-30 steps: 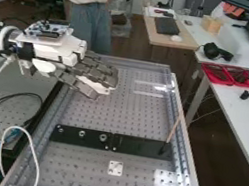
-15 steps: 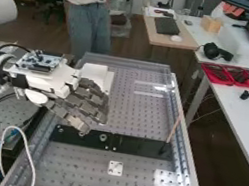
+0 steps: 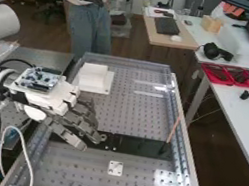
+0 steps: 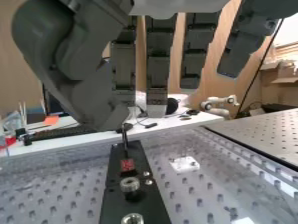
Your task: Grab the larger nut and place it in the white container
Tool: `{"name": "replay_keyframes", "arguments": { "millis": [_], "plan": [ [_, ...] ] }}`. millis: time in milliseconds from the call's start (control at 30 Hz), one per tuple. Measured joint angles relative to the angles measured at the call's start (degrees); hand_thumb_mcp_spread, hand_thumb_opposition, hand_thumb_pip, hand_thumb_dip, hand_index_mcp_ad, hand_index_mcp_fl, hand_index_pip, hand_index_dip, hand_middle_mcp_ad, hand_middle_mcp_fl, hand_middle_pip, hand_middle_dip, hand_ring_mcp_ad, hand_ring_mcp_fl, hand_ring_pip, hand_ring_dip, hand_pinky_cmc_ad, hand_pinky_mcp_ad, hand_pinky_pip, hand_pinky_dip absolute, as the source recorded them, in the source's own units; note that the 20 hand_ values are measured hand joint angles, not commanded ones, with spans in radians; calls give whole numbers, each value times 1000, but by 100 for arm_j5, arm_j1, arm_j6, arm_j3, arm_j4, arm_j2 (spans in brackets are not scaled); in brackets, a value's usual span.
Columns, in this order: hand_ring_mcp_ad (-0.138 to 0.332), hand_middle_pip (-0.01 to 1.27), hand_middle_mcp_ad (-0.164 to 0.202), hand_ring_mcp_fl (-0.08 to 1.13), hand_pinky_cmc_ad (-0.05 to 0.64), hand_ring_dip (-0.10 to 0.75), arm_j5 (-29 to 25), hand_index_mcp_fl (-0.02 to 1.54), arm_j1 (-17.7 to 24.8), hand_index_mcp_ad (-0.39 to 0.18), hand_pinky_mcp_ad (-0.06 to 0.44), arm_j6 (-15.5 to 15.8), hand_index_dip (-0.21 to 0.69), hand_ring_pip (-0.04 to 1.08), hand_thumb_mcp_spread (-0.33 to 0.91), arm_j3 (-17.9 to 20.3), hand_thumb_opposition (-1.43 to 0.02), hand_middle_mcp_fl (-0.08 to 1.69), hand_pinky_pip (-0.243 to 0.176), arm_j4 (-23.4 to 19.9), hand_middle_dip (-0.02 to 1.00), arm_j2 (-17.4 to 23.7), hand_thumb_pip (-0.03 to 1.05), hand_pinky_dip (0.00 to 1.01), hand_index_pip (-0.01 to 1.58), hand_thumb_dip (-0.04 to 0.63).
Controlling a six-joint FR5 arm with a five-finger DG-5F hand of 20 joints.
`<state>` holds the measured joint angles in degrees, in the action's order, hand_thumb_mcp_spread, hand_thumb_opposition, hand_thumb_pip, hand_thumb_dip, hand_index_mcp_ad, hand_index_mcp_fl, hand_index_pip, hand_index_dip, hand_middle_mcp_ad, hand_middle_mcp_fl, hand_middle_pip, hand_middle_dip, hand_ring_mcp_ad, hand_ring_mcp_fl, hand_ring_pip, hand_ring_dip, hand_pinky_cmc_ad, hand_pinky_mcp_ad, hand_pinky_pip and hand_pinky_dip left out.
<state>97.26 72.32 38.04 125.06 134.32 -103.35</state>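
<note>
Over the left part of the black bar (image 3: pixel 142 146) the hand (image 3: pixel 75 121) hangs palm down, its fingers extended and covering the spots where the nuts stand. In the wrist view the hand (image 4: pixel 158 62) is open, thumb on one side and straight fingers on the other, nothing between them. Beyond the fingertips, on the bar, the larger nut (image 4: pixel 133 218) is partly cut off by the picture's edge; the bearing (image 4: pixel 130 185) stands closer to the fingers. The white container (image 3: pixel 93 79) sits on the perforated bench behind the hand, apart from it.
A thin rod (image 3: pixel 173 131) rises from the bar's right end. A small white plate (image 3: pixel 116 168) lies in front of the bar. Metal rails (image 3: pixel 183 140) edge the bench, and cables (image 3: pixel 26 137) loop beside its left edge.
The hand has come from the bench's far part down over the bar, uncovering the white container and hiding the nuts. Its fingers stay extended.
</note>
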Motion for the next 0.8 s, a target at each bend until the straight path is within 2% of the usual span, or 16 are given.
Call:
{"name": "replay_keyframes", "arguments": {
  "millis": [67,167,267,333,433,633,800],
  "plan": [
    [96,775,17,201,328,307,-5,122,-5,-122,271,41,-52,279,304,-34,-942,230,-75,54,534,-56,888,417,1408,429],
    [96,791,17,197,328,307,-14,87,-11,-122,271,126,-38,314,304,-83,-942,232,-75,135,543,-144,888,417,1431,429],
    [99,806,17,183,333,307,-18,52,-12,-129,265,172,-38,304,305,-95,-942,227,-75,141,543,-194,888,417,1431,426],
    [96,826,17,183,316,316,-20,23,-12,-134,260,189,-42,328,309,-101,-942,197,-75,160,543,-213,888,415,1426,426],
    [96,836,17,178,323,342,-20,10,-9,-138,264,182,-9,342,311,-118,-942,204,-75,238,567,-238,888,417,1443,426],
    [89,867,19,145,325,349,-35,7,52,-138,264,287,51,346,340,-115,-942,119,-75,324,592,-237,888,368,1433,426],
    [86,869,16,127,325,379,-62,10,110,-138,260,398,98,349,389,-49,-934,73,-73,210,621,-200,864,319,1417,426]
  ]
}}
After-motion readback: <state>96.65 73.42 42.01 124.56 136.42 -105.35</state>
